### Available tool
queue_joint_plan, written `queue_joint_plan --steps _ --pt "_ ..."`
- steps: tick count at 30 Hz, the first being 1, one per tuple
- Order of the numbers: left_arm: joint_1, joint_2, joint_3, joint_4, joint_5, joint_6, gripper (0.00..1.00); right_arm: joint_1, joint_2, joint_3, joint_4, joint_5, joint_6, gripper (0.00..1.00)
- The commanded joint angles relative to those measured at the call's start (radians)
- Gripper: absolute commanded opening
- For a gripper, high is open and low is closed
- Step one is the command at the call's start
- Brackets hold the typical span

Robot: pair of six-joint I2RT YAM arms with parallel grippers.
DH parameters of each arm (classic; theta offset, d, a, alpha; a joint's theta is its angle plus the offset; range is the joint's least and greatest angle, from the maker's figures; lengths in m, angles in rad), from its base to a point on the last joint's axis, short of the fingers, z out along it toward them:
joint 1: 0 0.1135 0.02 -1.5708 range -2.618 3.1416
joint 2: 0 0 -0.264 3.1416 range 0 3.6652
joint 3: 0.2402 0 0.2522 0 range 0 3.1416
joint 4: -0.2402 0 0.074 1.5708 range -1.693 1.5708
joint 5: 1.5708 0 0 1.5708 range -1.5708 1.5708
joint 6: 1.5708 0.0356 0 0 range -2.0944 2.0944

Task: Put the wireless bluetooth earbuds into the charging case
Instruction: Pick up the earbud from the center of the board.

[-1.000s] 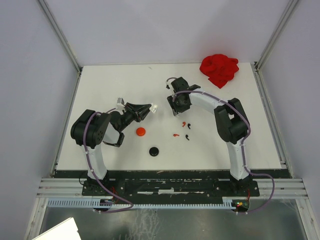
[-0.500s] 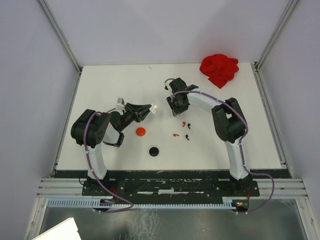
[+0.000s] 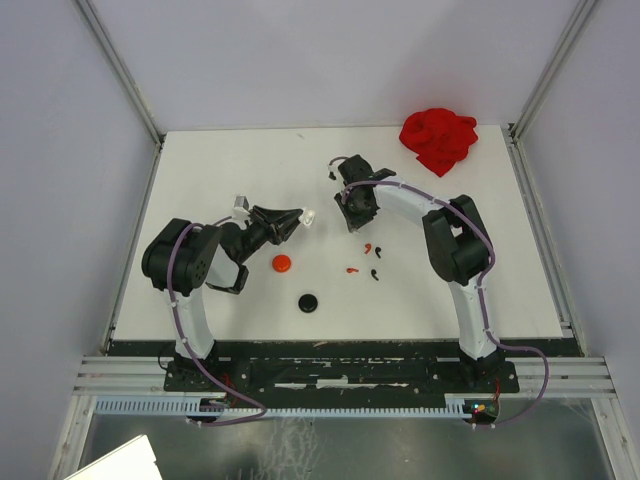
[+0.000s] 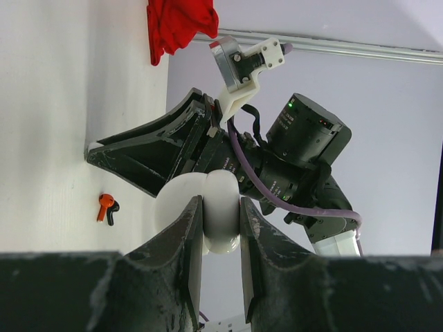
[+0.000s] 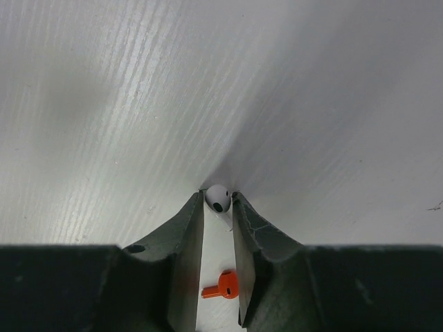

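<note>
My left gripper [image 3: 297, 216] is shut on a white round charging case [image 3: 309, 215] and holds it above the table; in the left wrist view the case [image 4: 223, 241] sits between the fingers [image 4: 188, 228]. My right gripper [image 3: 350, 222] points down at the table, and its tips [image 5: 218, 202] pinch a white earbud [image 5: 218, 196]. A red earbud [image 5: 223, 285] lies on the table under the right fingers. Two red earbuds [image 3: 368, 246] [image 3: 351, 269] and two black ones [image 3: 378, 250] [image 3: 374, 274] lie just in front of the right gripper.
A red disc [image 3: 281, 263] and a black disc [image 3: 308, 302] lie on the white table [image 3: 499, 261] near the left arm. A crumpled red cloth [image 3: 438, 140] sits at the back right corner. The right gripper [image 4: 93, 149] shows in the left wrist view.
My right gripper has shifted slightly to the left and back over the table. The left arm and its case have not moved.
</note>
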Motion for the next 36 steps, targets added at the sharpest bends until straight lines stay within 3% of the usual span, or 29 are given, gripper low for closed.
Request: queue_joint_plan --steps 1,6,9,16,22,29,36 --pt "0.005 0.01 -0.001 0.089 0.016 0.012 0.03 0.007 0.004 0.044 -0.008 0.003 -0.012 0.28" --pt "0.005 0.013 0.0 0.089 0.016 0.013 0.03 0.006 -0.013 0.046 0.0 0.011 -0.014 0.08" --pt "0.005 0.016 0.0 0.089 0.016 0.013 0.03 0.006 -0.102 -0.032 0.108 0.02 -0.014 0.02" --pt "-0.004 0.025 0.009 0.084 0.021 0.005 0.03 0.006 -0.413 -0.349 0.54 -0.027 -0.006 0.01" --pt "-0.038 0.058 0.046 0.104 0.032 -0.027 0.03 0.007 -0.582 -0.554 0.852 -0.135 0.016 0.01" --pt "-0.075 0.077 0.083 0.145 0.045 -0.089 0.03 0.006 -0.619 -0.831 1.439 -0.247 0.067 0.01" --pt "-0.079 0.062 0.098 0.156 0.071 -0.108 0.03 0.006 -0.58 -0.896 1.667 -0.317 0.061 0.01"
